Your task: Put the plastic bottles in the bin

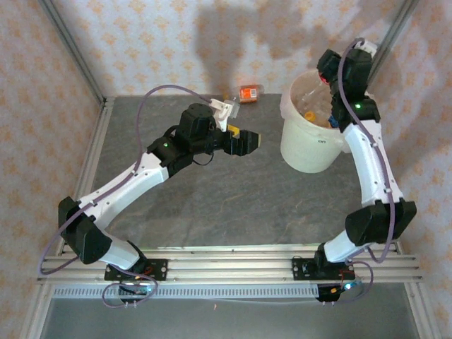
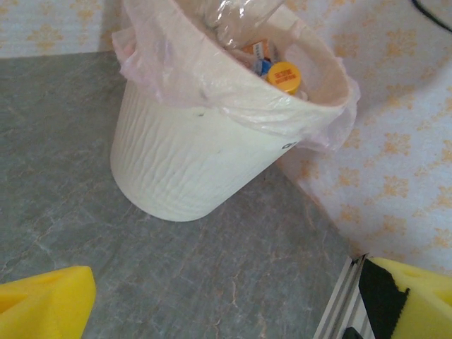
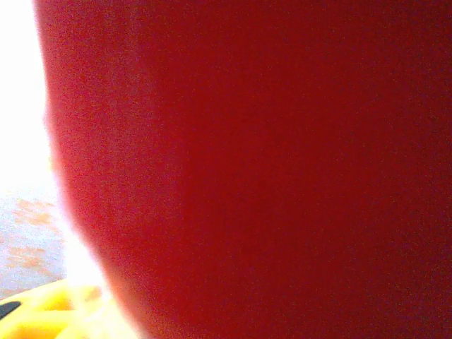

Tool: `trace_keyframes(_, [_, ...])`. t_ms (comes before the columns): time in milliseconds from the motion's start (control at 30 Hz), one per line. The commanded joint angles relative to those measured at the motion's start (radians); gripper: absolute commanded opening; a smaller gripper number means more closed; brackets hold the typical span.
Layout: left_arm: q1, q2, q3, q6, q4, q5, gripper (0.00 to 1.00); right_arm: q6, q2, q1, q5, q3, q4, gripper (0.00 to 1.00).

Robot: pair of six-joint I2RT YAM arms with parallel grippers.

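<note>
The plastic bottles are none of them between my left jaws. My left gripper [image 1: 247,142] is spread wide and empty, with one yellow pad [image 2: 42,304] low on each side of my left wrist view and bare table [image 1: 212,205] between them. That gripper hangs to the left of the bin [image 1: 307,152], apart from it and pointing toward its side.

My right gripper [image 1: 327,76] is above the bin's far right rim. Through my right wrist camera a blurred red surface [image 3: 247,162] sits right against the lens, with a bit of yellow pad [image 3: 35,321] below it. I cannot tell how far those jaws stand apart, but they are gripping something.

Inside the bin lie several bottles [image 2: 244,21], clear and crumpled. Among them is an orange cap [image 2: 284,76] near the rim, with blue and orange bits beside it. A thin pale liner [image 2: 162,63] folds over the bin's rim.

One orange-labelled bottle [image 1: 249,92] lies on the table to the left of the bin, near the far wall [image 1: 176,42] and well clear of both my grippers.
</note>
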Motion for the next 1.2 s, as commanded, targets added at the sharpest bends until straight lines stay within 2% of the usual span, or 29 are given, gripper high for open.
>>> trace_keyframes(0, [-0.003,-0.040,-0.020,-0.004,-0.019,-0.033,0.98,0.046,0.026,-0.025,0.003,-0.045,0.071,0.56])
trace_keyframes(133, [-0.003,-0.046,-0.030,0.005,-0.039,-0.051,0.98,0.083,0.045,-0.044,-0.099,-0.084,0.082,0.70])
trace_keyframes(233, [-0.003,-0.049,-0.041,0.000,-0.034,-0.058,0.98,0.062,0.040,-0.050,-0.107,-0.075,0.025,0.86])
trace_keyframes(400, [-0.003,-0.040,-0.048,-0.008,-0.023,-0.056,0.98,0.013,0.016,-0.080,-0.097,0.011,-0.136,0.99])
trace_keyframes(533, [-0.003,-0.033,-0.049,-0.009,-0.018,-0.054,0.98,-0.061,-0.004,-0.085,0.032,0.113,-0.287,0.99])
trace_keyframes(600, [-0.003,-0.028,-0.048,-0.009,-0.014,-0.055,0.98,-0.088,-0.020,-0.089,0.053,0.119,-0.308,0.99])
trace_keyframes(633, [-0.003,-0.024,-0.048,-0.010,-0.012,-0.055,0.98,-0.095,-0.026,-0.097,0.009,0.120,-0.315,0.99])
trace_keyframes(733, [-0.003,-0.008,-0.037,-0.014,-0.012,-0.047,0.98,-0.078,0.001,-0.141,-0.239,0.162,-0.371,0.99])
trace_keyframes(967, [-0.003,0.009,-0.027,-0.016,-0.019,-0.041,0.99,-0.088,0.156,-0.156,-0.566,0.291,-0.393,0.99])
trace_keyframes(1067, [-0.003,0.011,-0.029,-0.015,-0.024,-0.049,0.99,-0.089,0.247,-0.155,-0.679,0.388,-0.429,0.99])
trace_keyframes(1167, [-0.003,0.015,-0.029,-0.017,-0.025,-0.053,0.99,-0.107,0.318,-0.149,-0.714,0.477,-0.483,0.99])
